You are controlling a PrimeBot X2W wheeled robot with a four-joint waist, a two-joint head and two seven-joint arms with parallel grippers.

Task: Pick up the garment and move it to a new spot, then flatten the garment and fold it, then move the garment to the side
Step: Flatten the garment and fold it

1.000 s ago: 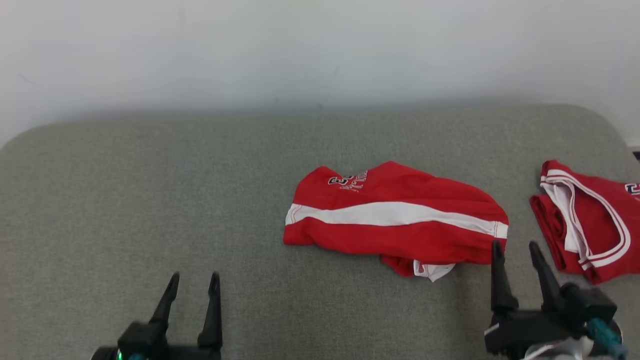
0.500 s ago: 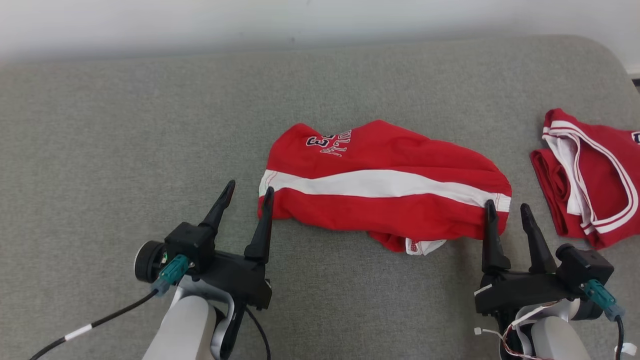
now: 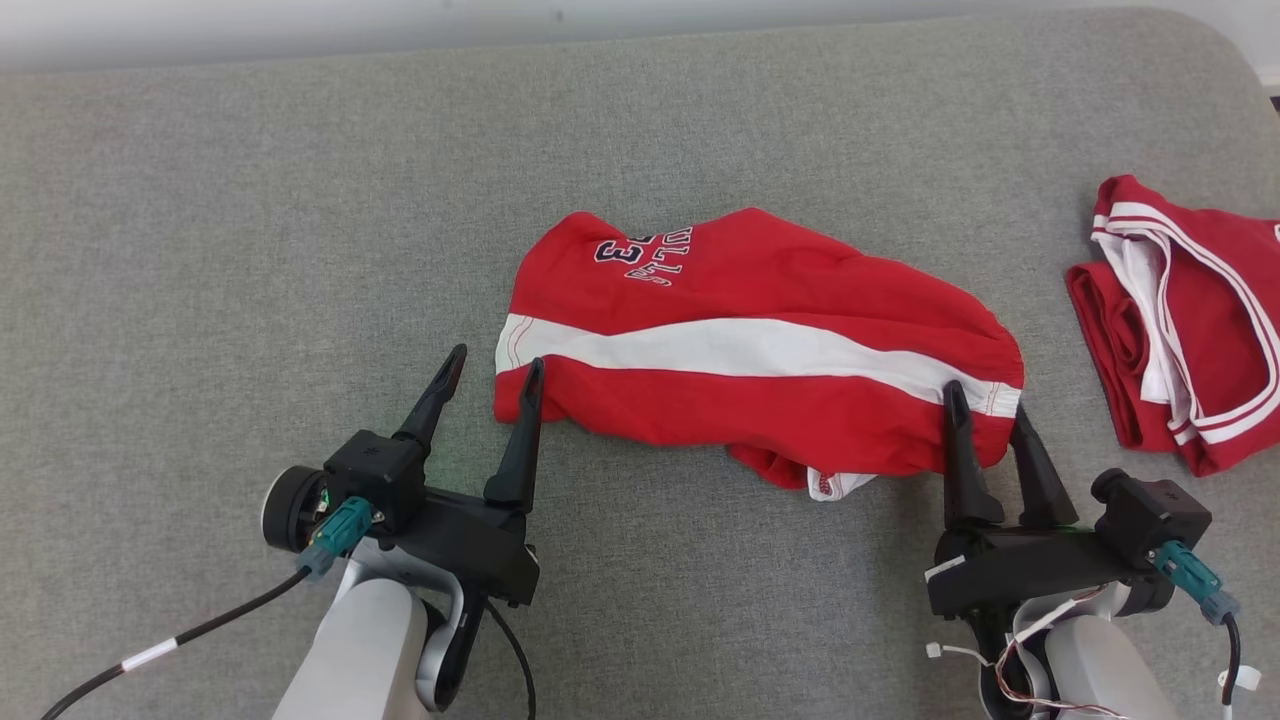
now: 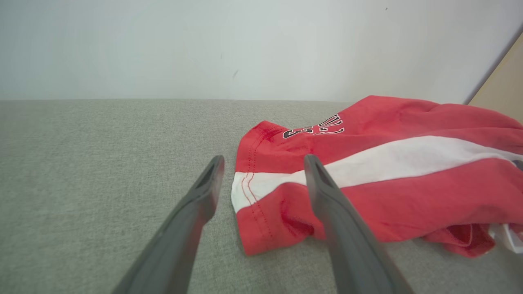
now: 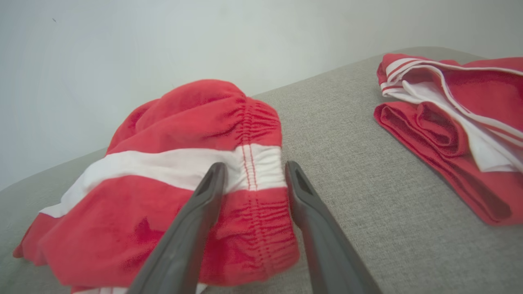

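Observation:
The garment (image 3: 750, 300) is a pair of red shorts with a white stripe and a dark number print, lying crumpled in the middle of the grey padded surface (image 3: 250, 200). My left gripper (image 3: 497, 360) is open at the shorts' left hem; its inner finger rests at the cloth edge and its outer finger is over bare surface. In the left wrist view the garment (image 4: 388, 163) lies ahead and to the right of the left gripper (image 4: 264, 159). My right gripper (image 3: 987, 400) straddles the gathered right end, jaws still apart. In the right wrist view the garment (image 5: 196, 118) sits between the right gripper (image 5: 254, 165) fingers.
A second red garment with white trim (image 3: 1190, 320) lies folded at the far right, near the surface's edge, also the second garment (image 5: 449, 106) in the right wrist view. A pale wall (image 3: 400, 30) runs along the back. Bare grey surface stretches to the left.
The head camera has tilted down. My left arm has come forward to the shorts' left hem. My right gripper has moved over the right end and its fingers have narrowed.

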